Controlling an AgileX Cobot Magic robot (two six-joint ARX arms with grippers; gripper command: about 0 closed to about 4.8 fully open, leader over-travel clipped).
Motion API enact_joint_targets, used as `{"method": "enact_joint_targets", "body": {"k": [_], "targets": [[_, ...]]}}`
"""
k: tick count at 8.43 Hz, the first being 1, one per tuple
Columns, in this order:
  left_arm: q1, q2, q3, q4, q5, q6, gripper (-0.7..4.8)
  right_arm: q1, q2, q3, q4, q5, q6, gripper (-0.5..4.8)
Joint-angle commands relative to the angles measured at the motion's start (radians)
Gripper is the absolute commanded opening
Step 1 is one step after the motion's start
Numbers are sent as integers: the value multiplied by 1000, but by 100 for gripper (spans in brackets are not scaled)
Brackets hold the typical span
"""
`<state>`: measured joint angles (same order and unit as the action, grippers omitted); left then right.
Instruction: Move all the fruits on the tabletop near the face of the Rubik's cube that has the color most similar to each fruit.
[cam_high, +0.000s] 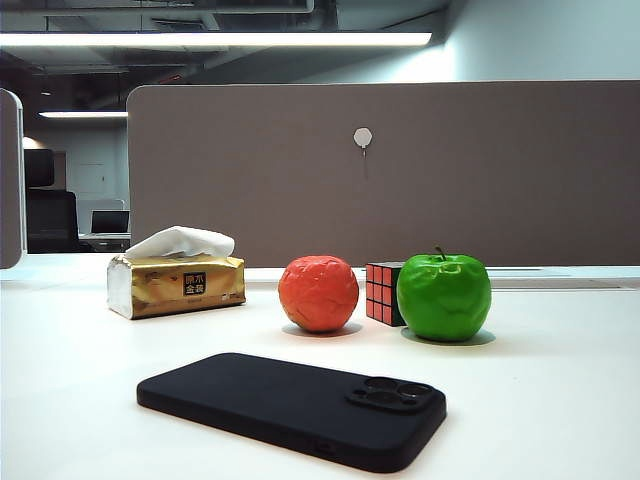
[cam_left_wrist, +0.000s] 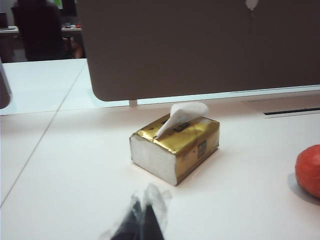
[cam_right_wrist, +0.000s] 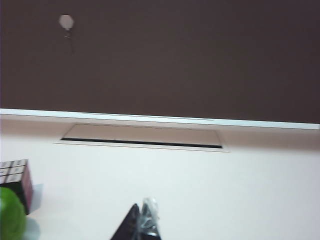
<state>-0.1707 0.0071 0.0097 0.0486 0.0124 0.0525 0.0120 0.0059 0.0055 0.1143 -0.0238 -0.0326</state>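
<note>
The left gripper (cam_left_wrist: 142, 220) hovers well above the tabletop (cam_high: 560, 400); the tissue box (cam_left_wrist: 175, 145) lies ahead of it, the orange fruit (cam_left_wrist: 309, 170) off to its right; the right gripper (cam_right_wrist: 142, 225) has the cube (cam_right_wrist: 17, 182) and apple (cam_right_wrist: 10, 217) to its left, touching; in the exterior view the cube sits between both fruits; a phone (cam_high: 290, 405) lies nearest.

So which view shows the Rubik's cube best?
The exterior view: the Rubik's cube shows its red face between both fruits, partly hidden. The right wrist view catches only part of it, at the left edge; the left wrist view misses it.
</note>
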Motion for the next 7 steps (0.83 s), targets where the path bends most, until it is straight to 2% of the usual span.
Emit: {"method": "enact_joint_targets", "body": {"k": [1,5,7], "targets": [[1,0,1,21,-13,3,-5,1,1,0,17,-54,7,-1],[1,0,1,21,-32,4,-5,0,1,0,17,-53,6,-1],[97,0,1,21,-3,14,-5,-1,1,0,17,-53,6,-1]]}}
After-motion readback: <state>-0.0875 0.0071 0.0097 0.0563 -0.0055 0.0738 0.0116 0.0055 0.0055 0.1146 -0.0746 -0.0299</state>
